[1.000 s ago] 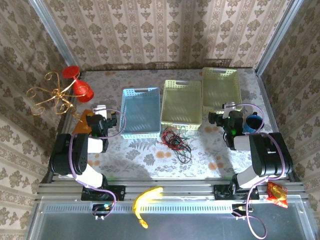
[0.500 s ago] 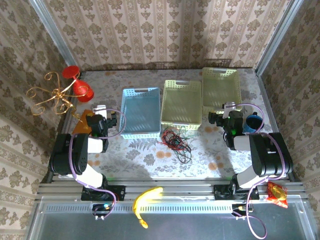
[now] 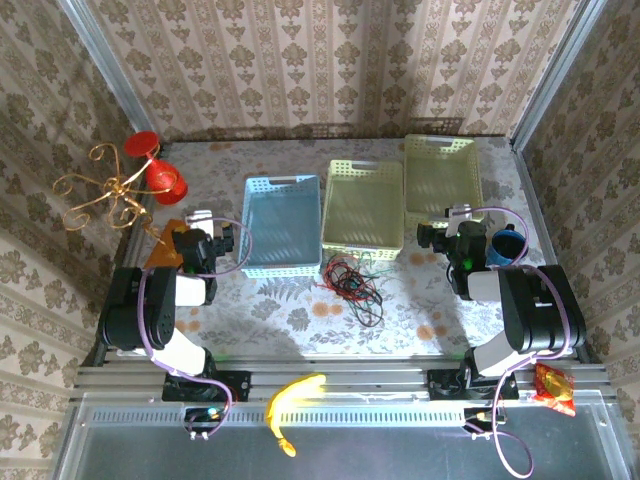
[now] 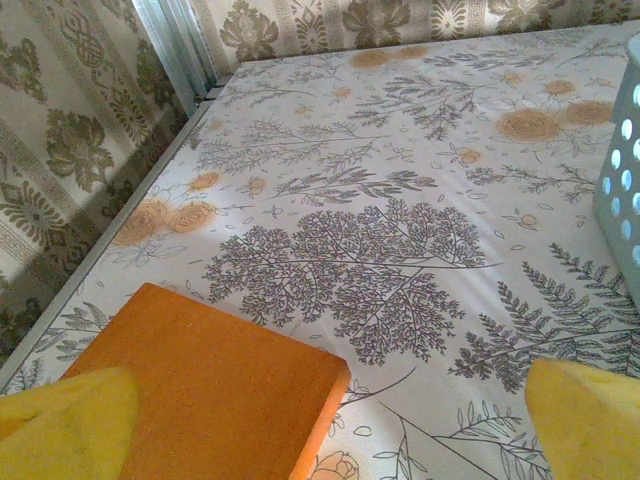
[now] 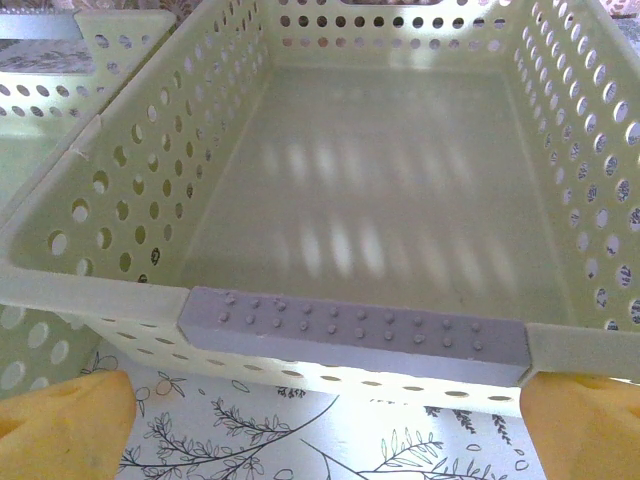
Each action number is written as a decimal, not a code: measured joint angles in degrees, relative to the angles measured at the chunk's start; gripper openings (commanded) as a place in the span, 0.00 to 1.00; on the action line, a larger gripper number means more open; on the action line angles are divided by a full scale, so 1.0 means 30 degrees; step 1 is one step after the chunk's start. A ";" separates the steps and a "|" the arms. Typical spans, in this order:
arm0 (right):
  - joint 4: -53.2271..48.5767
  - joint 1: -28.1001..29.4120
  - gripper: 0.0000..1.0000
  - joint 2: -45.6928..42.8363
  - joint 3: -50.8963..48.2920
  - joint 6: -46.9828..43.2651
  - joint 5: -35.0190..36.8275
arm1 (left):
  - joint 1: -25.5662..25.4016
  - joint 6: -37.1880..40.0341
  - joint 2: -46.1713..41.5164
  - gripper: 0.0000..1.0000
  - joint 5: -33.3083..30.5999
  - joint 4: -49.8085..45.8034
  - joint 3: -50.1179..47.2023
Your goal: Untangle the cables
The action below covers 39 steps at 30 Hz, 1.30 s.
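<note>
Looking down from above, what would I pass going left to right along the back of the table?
Gold wire stand with red cups → light blue perforated plastic basket → pale green perforated plastic basket → second pale green basket → blue cup.

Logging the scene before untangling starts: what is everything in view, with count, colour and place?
thin tangled cables: three, red, green, black; before the middle basket
perforated plastic blue basket: one, light blue; left
perforated plastic middle basket: one, pale yellow-green; centre
perforated plastic right basket: one, pale yellow-green; back right
flat orange block: one, orange; by the left gripper
gold wire stand with red cups: one, gold; far left
blue cup: one, blue; beside the right arm
banana: one, yellow; near rail
snack packet: one, red-yellow; near right corner
left gripper: one, yellow tips, open
right gripper: one, yellow tips, open, facing the right basket
</note>
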 measured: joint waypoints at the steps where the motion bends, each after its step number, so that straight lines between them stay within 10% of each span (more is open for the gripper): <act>1: 0.0000 0.0000 1.00 0.0000 0.0000 0.0000 -0.0007 | 0.0080 0.0007 0.0007 1.00 0.0262 -0.0015 0.0000; 9: -0.6535 0.0036 0.78 -0.2171 0.2616 0.0976 0.0780 | 0.0270 0.0015 -0.0189 1.00 0.1333 -0.0976 0.0175; 15: -1.3362 0.3104 0.78 -0.7074 0.6630 0.3432 0.2994 | -0.0940 -0.0007 -0.3781 1.00 -0.1253 -0.8145 0.3963; 24: -2.0830 0.9879 0.74 -0.9989 0.6696 0.4481 0.2076 | -0.7417 -0.3381 -0.8670 1.00 -0.2820 -1.3631 0.5078; 30: -2.3044 1.1366 0.62 -0.7985 0.6703 0.4408 -0.1719 | -1.3092 -0.6098 -0.5814 1.00 -0.0255 -1.5715 0.6171; 39: -2.4378 1.2123 0.60 -0.5282 0.7934 0.4510 -0.2732 | -1.6240 -0.6878 -0.1814 1.00 0.0503 -1.6990 0.8801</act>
